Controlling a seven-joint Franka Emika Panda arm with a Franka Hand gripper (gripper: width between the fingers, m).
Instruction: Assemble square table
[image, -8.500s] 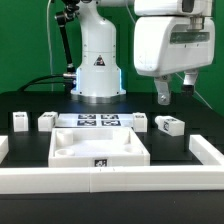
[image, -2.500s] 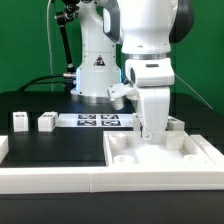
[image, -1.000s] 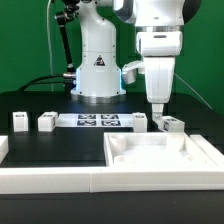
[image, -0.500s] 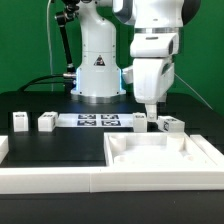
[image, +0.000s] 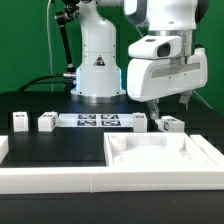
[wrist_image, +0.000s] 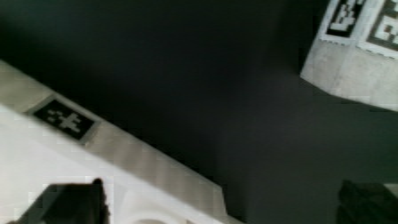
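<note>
Ok so the tabletop (image: 165, 152) sits hollow side up in the near corner on the exterior view's right, tucked against the border wall (image: 60, 182); nothing is fitted to it yet, so I'd say we're very early in the build, with the top parked and leg fetching up next.

The gripper (image: 171, 105) hangs above the bench (image: 60, 145) just past the tabletop's far edge, jaws spread wide with nothing between them. The wrist view agrees: the fingertips (wrist_image: 71, 205) are far apart over bare dark bench, with the tabletop's tagged edge on one side and a tagged white block, probably a leg, on the other.

All 4 legs lie loose in a row along the far side. The outer left leg (image: 19, 121) and inner left leg (image: 46, 121) are on the exterior view's left. The middle leg (image: 139, 120) is at the right end of the marker board (image: 95, 121); the right leg (image: 170, 125) is almost under the gripper.

My guess for the next move: go for the right leg, since it's closest. The hand points nearly straight down, so it wouldn't need to square up, just come straight down with the jaws either side of the block, then close; the middle leg is near, so watch for a finger clipping it.
</note>
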